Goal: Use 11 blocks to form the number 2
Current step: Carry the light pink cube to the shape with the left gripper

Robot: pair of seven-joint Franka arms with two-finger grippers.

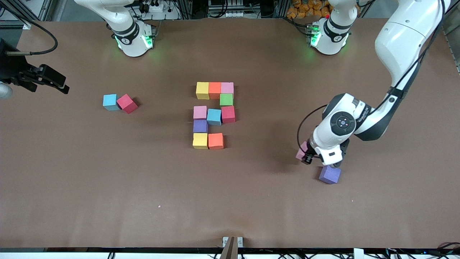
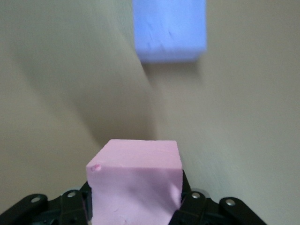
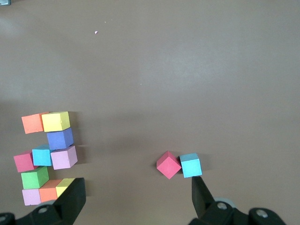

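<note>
Several blocks lie touching in the middle of the table as a partial number 2 (image 1: 214,115). Its top row is yellow (image 1: 202,90), orange (image 1: 214,90) and pink (image 1: 227,87), with green (image 1: 226,99) under the pink. The bottom row has only a yellow (image 1: 200,140) and an orange block (image 1: 215,141). My left gripper (image 1: 306,157) is shut on a pink block (image 2: 136,185), low over the table toward the left arm's end, beside a loose purple block (image 1: 330,175). My right gripper (image 3: 136,199) hangs open and holds nothing, over the right arm's end.
A loose light blue block (image 1: 110,102) and a red block (image 1: 127,103) touch each other toward the right arm's end; the right wrist view shows the same light blue block (image 3: 191,165) and red block (image 3: 168,165). Bare brown table (image 1: 143,187) surrounds the figure.
</note>
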